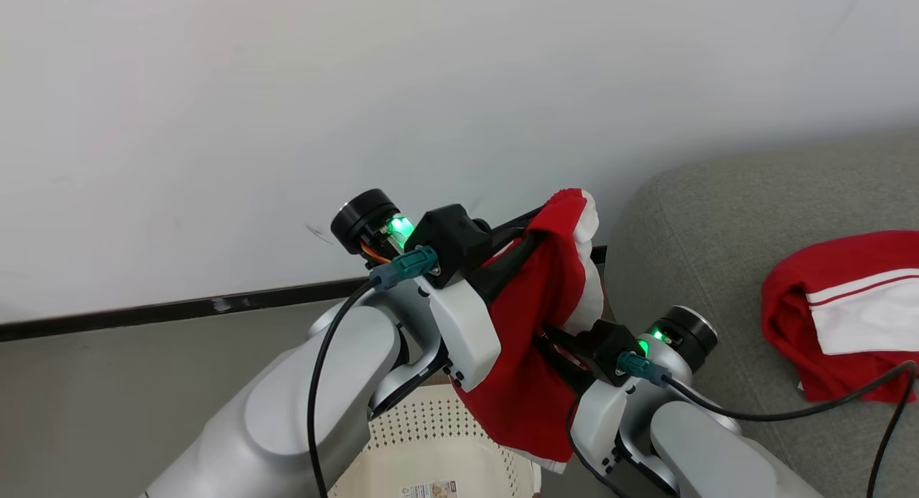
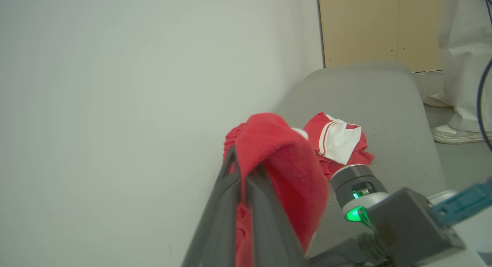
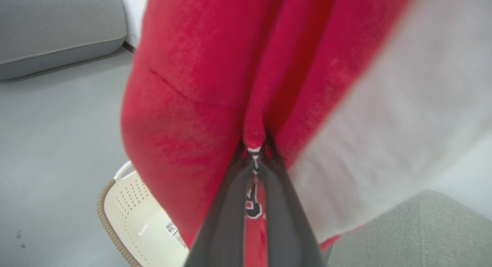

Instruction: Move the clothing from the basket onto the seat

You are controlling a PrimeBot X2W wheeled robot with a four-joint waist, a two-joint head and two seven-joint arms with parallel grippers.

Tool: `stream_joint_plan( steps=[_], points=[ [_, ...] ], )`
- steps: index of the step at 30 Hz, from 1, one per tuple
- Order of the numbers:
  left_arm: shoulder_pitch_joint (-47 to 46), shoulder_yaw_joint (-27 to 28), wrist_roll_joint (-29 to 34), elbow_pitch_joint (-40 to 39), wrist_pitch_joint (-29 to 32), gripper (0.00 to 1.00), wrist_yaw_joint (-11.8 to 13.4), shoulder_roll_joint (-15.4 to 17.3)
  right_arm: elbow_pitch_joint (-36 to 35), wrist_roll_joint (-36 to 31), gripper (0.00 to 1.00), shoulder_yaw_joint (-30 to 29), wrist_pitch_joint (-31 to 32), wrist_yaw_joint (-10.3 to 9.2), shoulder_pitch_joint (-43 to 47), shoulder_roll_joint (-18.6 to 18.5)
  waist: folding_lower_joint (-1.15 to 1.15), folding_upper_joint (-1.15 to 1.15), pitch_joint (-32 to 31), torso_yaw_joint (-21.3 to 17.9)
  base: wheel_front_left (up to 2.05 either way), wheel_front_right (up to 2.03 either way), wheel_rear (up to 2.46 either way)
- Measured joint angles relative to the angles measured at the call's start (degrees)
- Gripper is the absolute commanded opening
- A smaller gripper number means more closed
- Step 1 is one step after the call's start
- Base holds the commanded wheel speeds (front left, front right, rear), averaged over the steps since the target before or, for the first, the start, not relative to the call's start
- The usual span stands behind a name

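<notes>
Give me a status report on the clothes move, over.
Both shut on red garment: left gripper, right gripper. It hangs above basket, beside seat; second garment lies on seat. Person standing past seat's far end.

Soft, even indoor light fills all three views, bright but without harsh glare. The pale wall reads flat and greys faintly toward its corners. A weak shadow falls on it just beside the seat. The green wrist lamps bloom a little. The head view is sharp. In the right wrist view the red clothing hangs so near the lens that it smears out of focus (the basket behind stays crisper). The left wrist view goes soft along its bottom edge.
</notes>
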Motion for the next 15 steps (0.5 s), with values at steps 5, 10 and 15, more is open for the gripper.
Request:
stream_joint_plan(
  steps=[5, 10, 15],
  points=[
    [1.9, 0.4, -0.9, 0.5, 0.1, 0.0, 0.0, 0.4, 0.6, 0.6, 0.0, 0.4, 0.0, 0.0, 0.0, 0.0, 0.0, 0.0, -0.4, 0.3, 0.0, 0.0, 0.0],
    [4.0, 1.6, -1.7, 2.0, 0.2, 0.0, 0.4, 1.4, -0.5, 2.6, 0.0, 0.0, 0.0, 0.0, 0.7, -0.3, 0.0, 0.0, -0.5, -0.4, 0.0, 0.0, 0.0],
    [6.4, 2.5, -2.5, 3.4, -0.4, 0.0, 1.1, 2.0, -3.4, 4.3, 0.0, -3.6, 0.0, 0.0, 2.6, -2.8, 0.0, 0.0, -0.4, -1.5, 0.0, 0.0, 0.0]
  ],
)
